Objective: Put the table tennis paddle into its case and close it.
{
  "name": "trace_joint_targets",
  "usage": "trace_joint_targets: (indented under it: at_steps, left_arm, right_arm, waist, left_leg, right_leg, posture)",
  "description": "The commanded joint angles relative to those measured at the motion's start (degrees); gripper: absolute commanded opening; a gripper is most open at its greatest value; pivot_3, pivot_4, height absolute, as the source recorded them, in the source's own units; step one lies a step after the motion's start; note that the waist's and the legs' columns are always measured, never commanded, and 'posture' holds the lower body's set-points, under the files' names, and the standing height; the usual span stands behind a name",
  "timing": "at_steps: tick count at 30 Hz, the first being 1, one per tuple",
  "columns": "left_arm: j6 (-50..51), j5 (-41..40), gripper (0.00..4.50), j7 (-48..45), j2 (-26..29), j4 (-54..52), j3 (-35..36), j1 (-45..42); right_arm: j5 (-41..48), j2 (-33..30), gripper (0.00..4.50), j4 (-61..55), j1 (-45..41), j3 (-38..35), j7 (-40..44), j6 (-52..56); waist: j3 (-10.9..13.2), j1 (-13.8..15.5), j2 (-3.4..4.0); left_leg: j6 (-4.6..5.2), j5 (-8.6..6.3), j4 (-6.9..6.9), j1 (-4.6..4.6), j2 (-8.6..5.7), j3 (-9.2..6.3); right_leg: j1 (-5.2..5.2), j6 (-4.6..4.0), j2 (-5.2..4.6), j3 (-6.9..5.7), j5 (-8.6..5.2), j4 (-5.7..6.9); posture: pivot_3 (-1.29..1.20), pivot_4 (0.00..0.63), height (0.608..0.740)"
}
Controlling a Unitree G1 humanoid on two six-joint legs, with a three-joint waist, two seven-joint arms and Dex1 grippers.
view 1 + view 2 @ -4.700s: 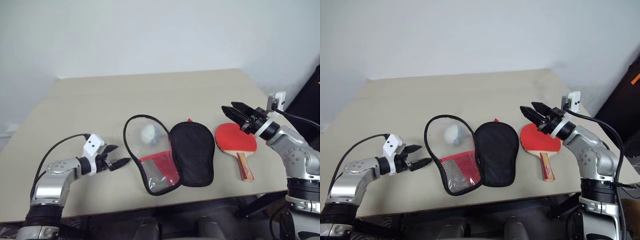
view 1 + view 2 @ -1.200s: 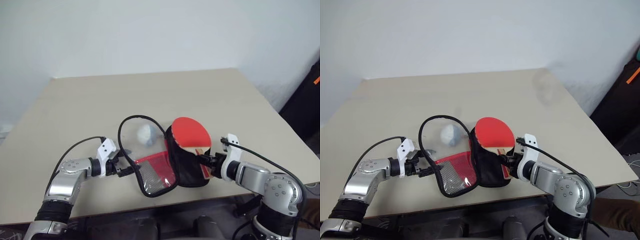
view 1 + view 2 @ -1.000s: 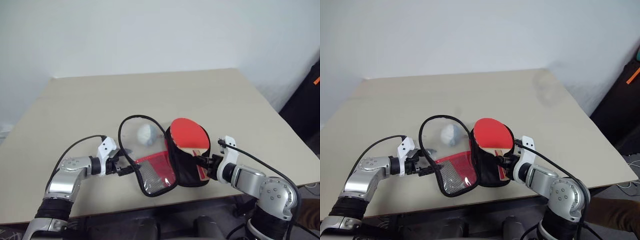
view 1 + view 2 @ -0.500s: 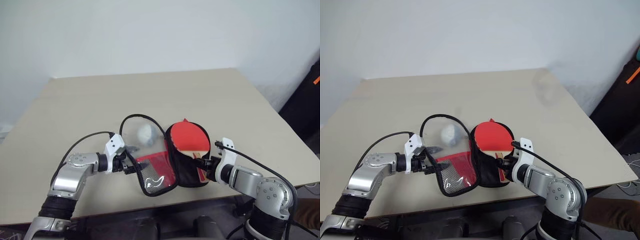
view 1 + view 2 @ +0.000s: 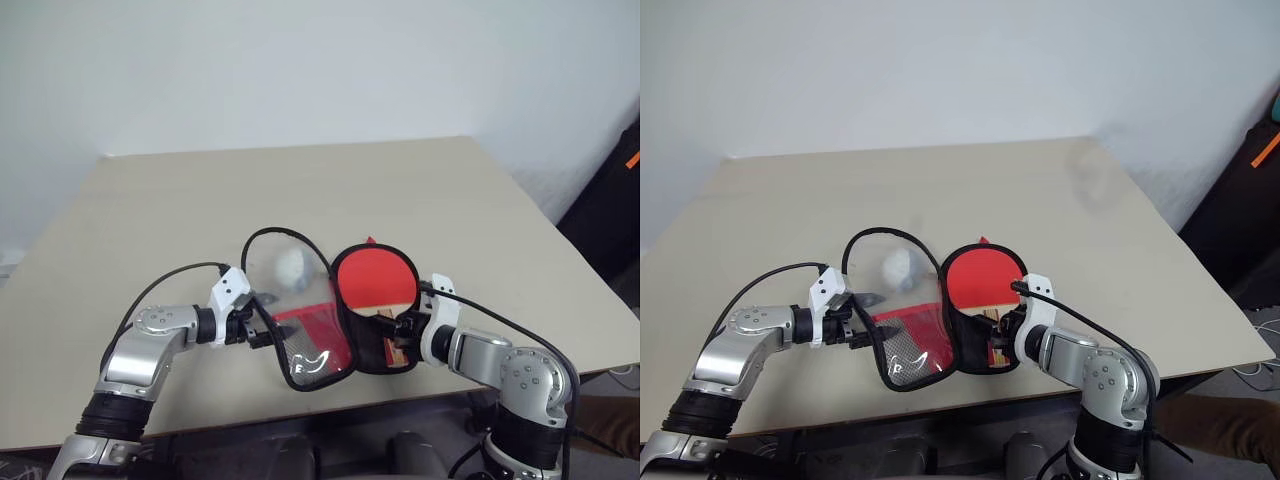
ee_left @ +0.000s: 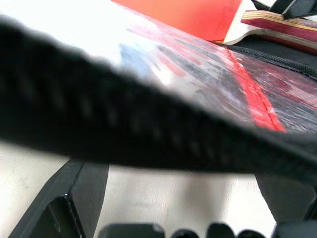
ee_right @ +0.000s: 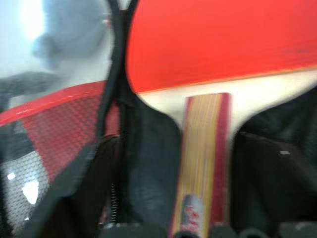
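The case (image 5: 340, 320) lies open on the table (image 5: 180, 200), clear flap spread leftward, with the table tennis paddle (image 5: 375, 280) resting on its black half. The left gripper (image 5: 262, 333) has its fingers spread wide under the flap's zip rim. The right gripper (image 5: 398, 327) has fingers parted either side of the handle.

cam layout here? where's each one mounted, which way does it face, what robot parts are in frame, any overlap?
Left and right eye views: head stereo pair, facing forward and down at the table; both arms show.
Left wrist view: looks along the open left gripper at the case rim.
Right wrist view: looks along the open right gripper at the table tennis paddle handle.
Shared: paddle and case appear in all four.
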Motion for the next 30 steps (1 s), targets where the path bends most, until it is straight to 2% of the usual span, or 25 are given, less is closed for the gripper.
trace_joint_targets:
  at_steps: [1, 2, 5, 7, 10, 12, 15, 21, 30]
  left_arm:
    - [-0.81, -0.27, 4.50, 0.41, 0.67, -0.74, 1.50, -0.55]
    - [-0.92, -0.29, 4.50, 0.50, 0.53, -0.72, 1.48, -0.58]
    - [-1.13, -0.46, 4.50, 0.80, -0.01, -0.91, 1.29, -0.77]
    - [-0.93, -0.78, 4.50, 0.86, -0.25, -1.23, 1.29, -0.88]
    - [-0.42, -1.78, 4.50, 0.78, -0.97, -1.79, 1.49, -1.32]
    - [0.66, -2.91, 4.50, 0.84, -2.41, -2.45, 1.24, -2.42]
    - [1.92, -4.07, 4.50, 0.87, -4.50, -3.94, 0.00, -4.05]
    - [3.70, -4.71, 4.50, 1.60, -9.60, -4.23, -2.21, -7.85]
    - [2.47, -2.66, 4.50, 4.13, -15.43, -3.04, -6.33, -9.99]
  right_arm:
    - [3.79, -4.30, 4.48, -3.59, 0.41, -0.33, 5.85, -0.85]
    - [4.67, -8.02, 4.48, -4.81, 1.32, 0.22, 8.40, -1.68]
    - [5.16, -24.48, 4.48, -11.02, 7.42, 2.90, 20.60, -12.51]
    - [6.43, -30.31, 4.48, -10.45, 9.20, -1.31, 25.44, -17.33]
    - [7.95, -36.53, 4.48, -4.52, 7.70, -11.92, 30.62, -24.52]
    - [9.40, -36.55, 4.48, -0.99, 4.35, -17.22, 30.43, -29.40]
    - [7.94, -34.40, 4.48, 4.48, -0.13, -19.49, 26.23, -34.85]
    - [5.59, -30.50, 4.48, 11.22, -3.70, -18.24, 18.55, -39.18]
    - [5.92, -28.25, 4.48, 10.31, -2.43, -13.81, 17.84, -43.66]
  waist:
    - [0.01, 0.01, 0.00]
    - [0.01, 0.05, 0.00]
    - [0.02, 0.20, 0.00]
    - [0.05, 0.09, -0.11]
    - [0.12, -0.31, -0.22]
    - [0.16, -0.28, -0.31]
    - [0.19, -0.22, -0.40]
    - [0.16, 0.14, -0.45]
    - [0.13, 0.12, -0.33]
  left_leg:
    - [0.00, 0.00, 0.00, -0.01, 0.00, 0.00]
    - [0.00, 0.00, 0.00, -0.01, 0.00, 0.00]
    - [-0.06, -0.04, 0.03, -0.07, -0.04, 0.00]
    - [-0.20, -0.14, 0.09, -0.05, -0.05, 0.03]
    - [-0.20, -0.14, 0.08, 0.03, 0.03, 0.06]
    - [-0.21, -0.14, 0.17, 0.09, 0.03, 0.06]
    - [-0.33, -0.21, 0.37, 0.07, 0.03, 0.06]
    - [-0.20, -0.14, 0.66, -0.02, 0.01, 0.09]
    - [-0.18, -0.13, 0.38, 0.01, -0.01, 0.04]
  right_leg:
    - [0.00, 0.00, 0.00, 0.00, 0.00, 0.00]
    - [0.01, 0.00, 0.00, 0.00, 0.00, -0.02]
    - [0.08, 0.01, -0.06, 0.00, -0.01, -0.14]
    - [0.10, 0.02, -0.08, 0.01, -0.02, -0.17]
    - [0.05, 0.02, 0.00, 0.00, -0.02, -0.13]
    - [0.10, 0.02, 0.00, 0.00, -0.02, -0.12]
    - [0.17, 0.02, -0.01, -0.01, -0.02, -0.16]
    - [0.30, 0.02, -0.01, 0.04, -0.01, -0.15]
    - [0.27, 0.09, 0.07, 0.10, 0.05, -0.09]
  posture:
    - [0.00, 0.000, 0.740]
    - [0.00, 0.000, 0.740]
    - [0.00, 0.000, 0.740]
    - [0.00, 0.000, 0.740]
    - [0.00, 0.000, 0.740]
    - [0.00, 0.000, 0.740]
    - [0.00, 0.000, 0.740]
    - [0.00, 0.000, 0.740]
    - [0.00, 0.000, 0.740]
